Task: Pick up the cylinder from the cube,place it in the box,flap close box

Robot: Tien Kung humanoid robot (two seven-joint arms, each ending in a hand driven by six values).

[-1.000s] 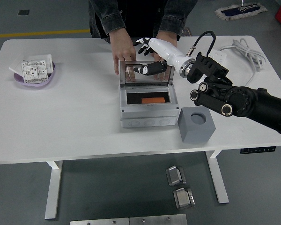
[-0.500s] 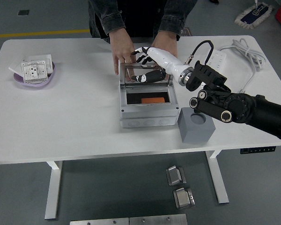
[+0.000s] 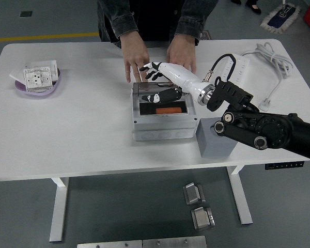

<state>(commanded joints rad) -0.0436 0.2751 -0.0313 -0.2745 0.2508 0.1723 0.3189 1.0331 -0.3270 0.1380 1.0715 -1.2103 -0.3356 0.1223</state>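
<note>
grey junction box (image 3: pixel 164 124) sits mid tabletop (image 3: pixel 88 134); all places taken from it. its clear hinged lid (image 3: pixel 156 91) still stands up, hinge at the far edge. inside the box, an orange cylinder (image 3: pixel 168 110) lies on its side on the floor of the cavity, seen in front of the lid. right hand (image 3: pixel 160 81) reaches in from the right over the box's far half, fingers (image 3: pixel 147 70) spread and gripping nothing, resting on top of the lid, thumb lower against the lid face. grey cube (image 3: pixel 213 138) with a round socket stands just beside the box's right wall, partly covered by the black forearm. a person stands beyond the box's far side, both of the person's hands (image 3: pixel 134 57) flat on the tabletop just behind it, apart from the robot's hand. purple dish (image 3: pixel 39 87) holding a white socket plate lies well to the box's left. white power strip with cable (image 3: pixel 266 59) lies to the far right.
</note>
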